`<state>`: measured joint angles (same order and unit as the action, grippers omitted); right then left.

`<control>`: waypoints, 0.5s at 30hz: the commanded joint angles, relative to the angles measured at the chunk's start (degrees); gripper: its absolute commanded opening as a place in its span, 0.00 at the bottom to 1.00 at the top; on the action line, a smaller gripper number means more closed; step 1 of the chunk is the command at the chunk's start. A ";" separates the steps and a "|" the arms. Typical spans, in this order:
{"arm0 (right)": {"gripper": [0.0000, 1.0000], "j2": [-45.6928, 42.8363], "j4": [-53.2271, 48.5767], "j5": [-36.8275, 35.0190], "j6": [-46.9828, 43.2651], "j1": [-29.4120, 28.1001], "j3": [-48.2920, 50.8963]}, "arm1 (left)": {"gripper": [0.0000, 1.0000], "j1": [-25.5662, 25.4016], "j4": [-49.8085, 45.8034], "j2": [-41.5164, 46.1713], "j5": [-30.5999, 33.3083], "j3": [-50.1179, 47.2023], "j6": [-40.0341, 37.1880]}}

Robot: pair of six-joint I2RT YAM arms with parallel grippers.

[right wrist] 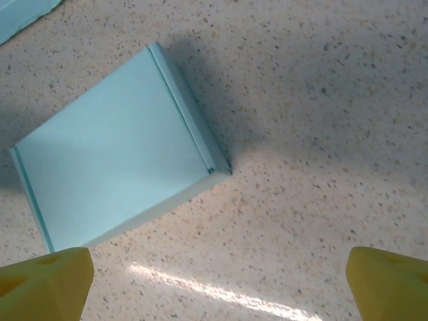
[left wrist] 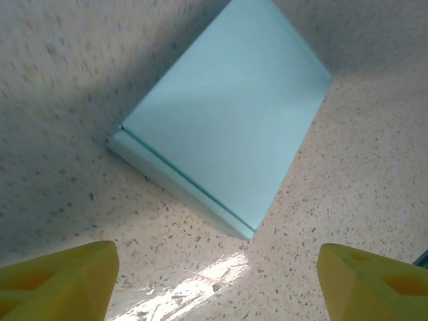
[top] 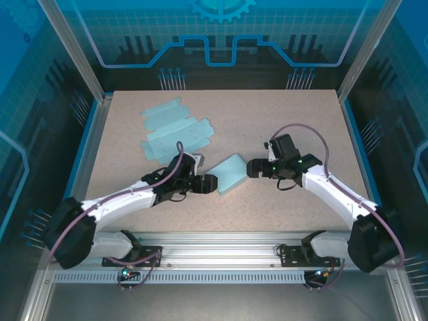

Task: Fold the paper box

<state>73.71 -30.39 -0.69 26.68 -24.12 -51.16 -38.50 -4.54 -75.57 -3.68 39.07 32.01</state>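
The paper box [top: 231,174] is pale turquoise, folded shut and flat on the speckled table between the two arms. My left gripper [top: 211,184] sits just left of it, open, its yellow fingertips [left wrist: 63,281] wide apart with bare table between them; the box [left wrist: 227,114] lies a little ahead of them. My right gripper [top: 254,168] is just right of the box, also open. Its yellow fingertips [right wrist: 47,284] stand far apart over bare table, and the box [right wrist: 114,147] lies ahead and to the left.
Several flat, unfolded turquoise box blanks [top: 175,128] lie stacked at the back left of the table. A corner of one blank [right wrist: 20,13] peeks in at the top left. Metal frame posts [top: 80,60] border the table [top: 294,120].
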 commanded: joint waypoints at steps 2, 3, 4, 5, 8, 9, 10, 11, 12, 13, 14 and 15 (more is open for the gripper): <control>0.95 6.39 1.09 3.59 -1.14 -0.49 -3.99 | 0.79 0.14 8.73 -6.33 -4.93 -1.25 9.13; 0.94 8.16 1.50 4.13 -1.02 -0.40 -4.74 | 0.78 0.07 9.77 -7.89 -5.19 -1.12 9.53; 0.92 9.77 1.92 4.57 -1.11 -0.36 -5.42 | 0.77 0.17 10.46 -9.22 -5.28 -1.02 9.87; 0.90 11.53 2.36 5.00 -1.15 -0.25 -5.99 | 0.76 0.17 11.54 -10.46 -5.36 -1.01 10.21; 0.85 15.85 3.76 6.69 -1.05 0.25 -7.25 | 0.73 0.14 14.90 -13.87 -6.57 -0.23 10.86; 0.83 17.12 4.38 7.26 -1.03 0.60 -7.44 | 0.71 0.14 15.59 -15.06 -6.85 0.35 10.87; 0.81 18.08 4.85 7.72 -1.07 1.01 -7.52 | 0.69 0.12 16.22 -16.07 -7.09 1.00 10.84; 0.76 19.06 5.48 8.38 -1.13 1.66 -7.70 | 0.67 0.12 17.17 -17.25 -7.19 1.59 10.83; 0.72 20.04 5.98 9.00 -1.17 2.47 -7.68 | 0.64 0.18 17.99 -18.47 -7.26 2.39 10.86; 0.69 20.87 6.49 9.56 -1.30 3.38 -7.78 | 0.62 0.11 18.74 -19.58 -7.28 3.29 10.88; 0.65 21.73 6.96 10.23 -1.29 4.54 -7.81 | 0.60 0.14 19.86 -21.01 -7.63 4.30 10.84; 0.63 22.60 7.46 10.97 -1.32 5.85 -7.98 | 0.60 0.09 20.96 -22.62 -7.89 5.67 10.85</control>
<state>94.65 -25.02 7.07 25.67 -21.30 -57.36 -38.50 11.64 -94.98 -10.00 41.54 42.13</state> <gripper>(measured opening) 0.644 0.601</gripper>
